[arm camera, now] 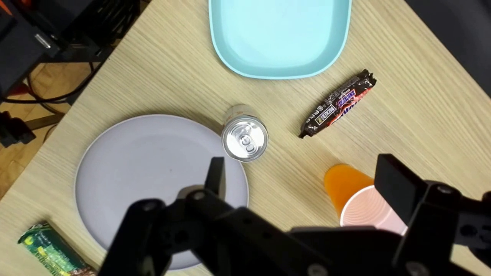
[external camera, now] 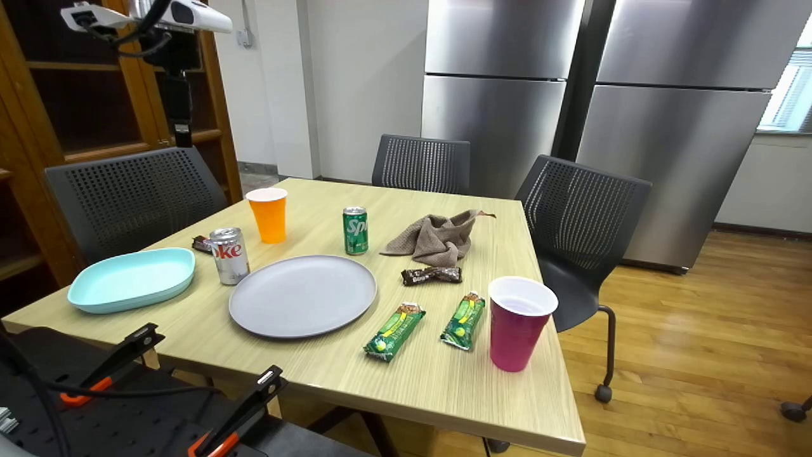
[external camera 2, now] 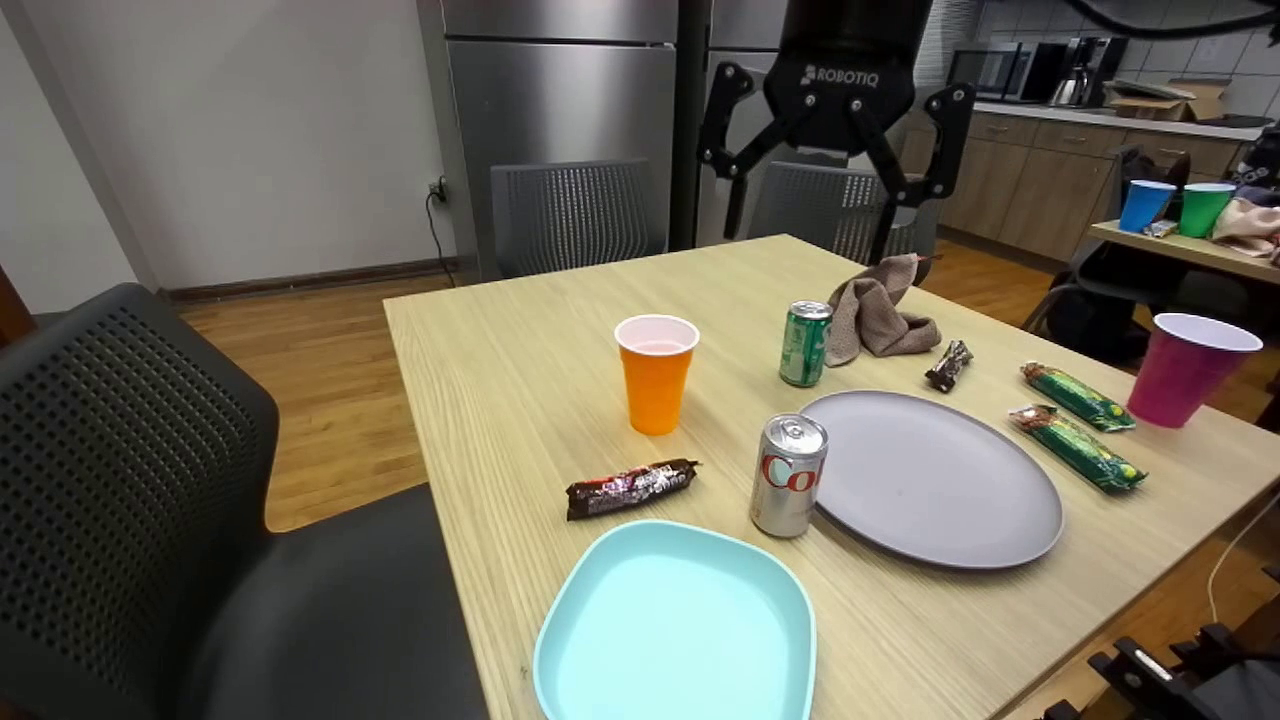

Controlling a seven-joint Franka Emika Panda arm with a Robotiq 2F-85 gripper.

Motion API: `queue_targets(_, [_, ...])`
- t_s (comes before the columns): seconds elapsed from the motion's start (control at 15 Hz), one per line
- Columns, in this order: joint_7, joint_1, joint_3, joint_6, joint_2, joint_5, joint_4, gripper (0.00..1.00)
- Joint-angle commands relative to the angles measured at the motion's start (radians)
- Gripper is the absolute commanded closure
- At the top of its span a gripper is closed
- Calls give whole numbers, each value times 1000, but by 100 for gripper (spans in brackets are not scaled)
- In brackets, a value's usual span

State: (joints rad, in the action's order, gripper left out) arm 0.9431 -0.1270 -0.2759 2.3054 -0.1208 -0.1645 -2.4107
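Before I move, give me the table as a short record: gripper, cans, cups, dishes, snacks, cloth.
Gripper: open, hanging above the table, holding nothing
Cans: silver Coke can and green Sprite can, both upright
Cups: orange cup and magenta cup, both mouth up
Dishes: grey plate beside the silver Coke can; light-blue dish
Snacks: two green-wrapped bars between plate and magenta cup; dark bar near the orange cup; second dark bar near the cloth
Cloth: brown, crumpled

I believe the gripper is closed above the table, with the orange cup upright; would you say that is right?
Not quite: the gripper is open, fingers well apart in an exterior view; it is above the table, and the orange cup is upright.
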Motion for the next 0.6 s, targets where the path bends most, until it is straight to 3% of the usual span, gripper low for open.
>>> queue_targets(0.0, [2, -19, 19, -1, 6, 3, 5, 0])
queue_targets(0.53, [10, -20, 18, 1, 20, 3, 16, 0])
